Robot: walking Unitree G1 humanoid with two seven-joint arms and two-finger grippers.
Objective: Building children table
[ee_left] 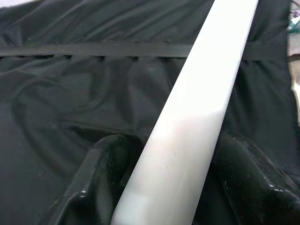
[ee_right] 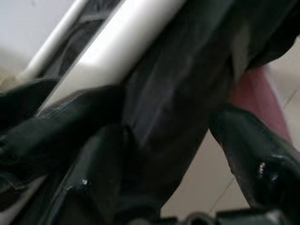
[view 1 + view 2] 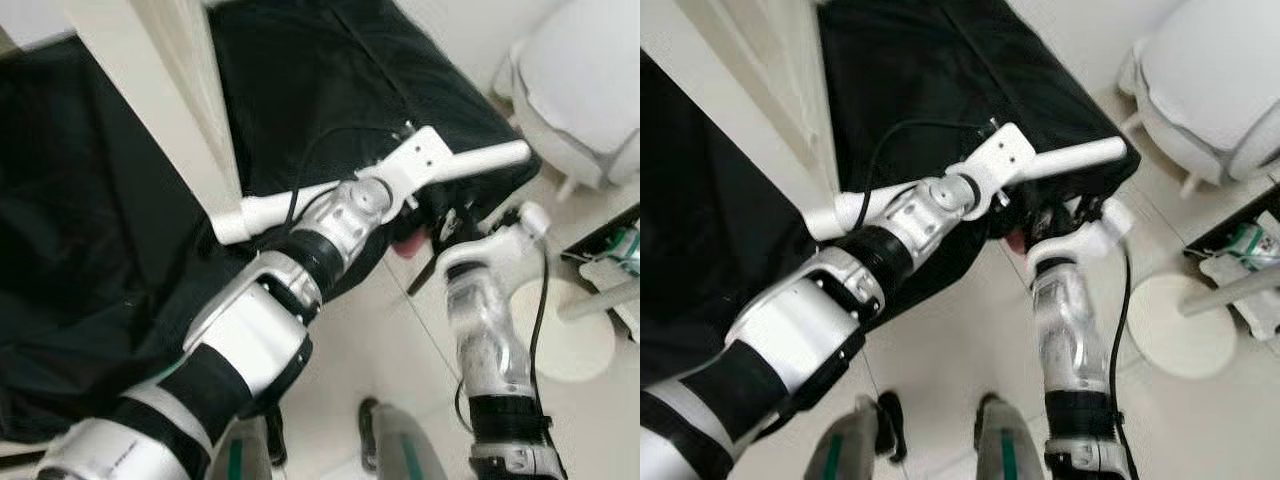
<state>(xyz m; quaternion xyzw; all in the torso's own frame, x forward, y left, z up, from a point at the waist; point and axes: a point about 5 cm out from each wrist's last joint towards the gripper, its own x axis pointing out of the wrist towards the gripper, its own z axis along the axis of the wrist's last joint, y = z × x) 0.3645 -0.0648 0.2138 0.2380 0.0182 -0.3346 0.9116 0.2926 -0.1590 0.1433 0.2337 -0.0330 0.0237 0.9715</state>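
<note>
White table leg (image 1: pixel 197 112), a long smooth painted rod, lies across the black cloth (image 3: pixel 90 260) that covers the surface before the robot, running at a slant from the foot of a tall pale panel (image 3: pixel 160 110) out to the right corner. It looks stiff and light, likely wood or hollow tube, with a glossy finish that could slip or roll between hard fingers. My judgement is that the best hold is around its middle, squarely across the round section, so that it neither tips nor spins.

In its wrist view the left gripper (image 1: pixel 183 187) has the leg running between its two black fingers (image 1: pixel 93 187), one on each side. They stand close against it, yet I cannot tell whether they press on it or merely flank it.

The right gripper (image 2: pixel 168 154) sits at the right corner, below the leg's end, with its fingers apart. Black cloth hangs bunched in the gap between them, though whether it touches them is unclear. Something pinkish (image 2: pixel 255 98) shows beyond.

A round white disc (image 3: pixel 570 330) lies on the tiled floor (image 3: pixel 370 350) to the right.
</note>
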